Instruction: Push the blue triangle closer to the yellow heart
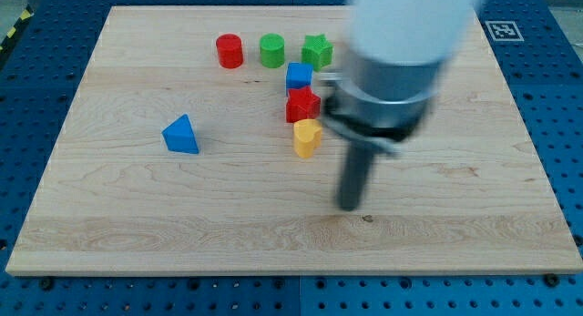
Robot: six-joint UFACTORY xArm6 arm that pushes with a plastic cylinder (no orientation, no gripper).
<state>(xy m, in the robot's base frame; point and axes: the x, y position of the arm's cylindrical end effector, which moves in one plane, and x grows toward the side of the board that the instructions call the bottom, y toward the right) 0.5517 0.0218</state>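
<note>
While moving just over the table, my tip toward the view's lower right of the yellow heart, apart from it. No pincer on this rod, so no open-or-closed state to tell. Blue triangle well to the view's left of the heart.

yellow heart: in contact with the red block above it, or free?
Touching, as far as the view shows: the yellow heart sits directly under the red block with no board visible between them.
</note>
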